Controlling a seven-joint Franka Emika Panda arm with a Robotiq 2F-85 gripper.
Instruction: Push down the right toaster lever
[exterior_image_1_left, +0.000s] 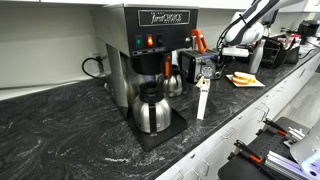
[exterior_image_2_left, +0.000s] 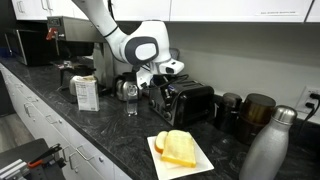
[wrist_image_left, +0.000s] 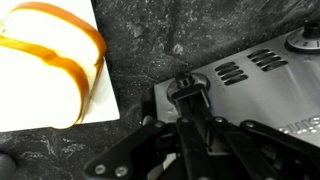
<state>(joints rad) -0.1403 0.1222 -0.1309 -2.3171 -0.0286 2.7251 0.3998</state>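
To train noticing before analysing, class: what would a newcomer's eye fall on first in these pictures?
The white robot arm bent over the black counter stands out, its gripper down at the lever of the small chrome toaster. Next come the sliced bread on a white plate beside the toaster, and the big coffee machine with its steel carafe farther along.

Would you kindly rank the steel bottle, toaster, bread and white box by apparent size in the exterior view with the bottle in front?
1. steel bottle, though its nearness to the camera inflates it
2. toaster
3. bread, clearly smaller than the toaster
4. white box
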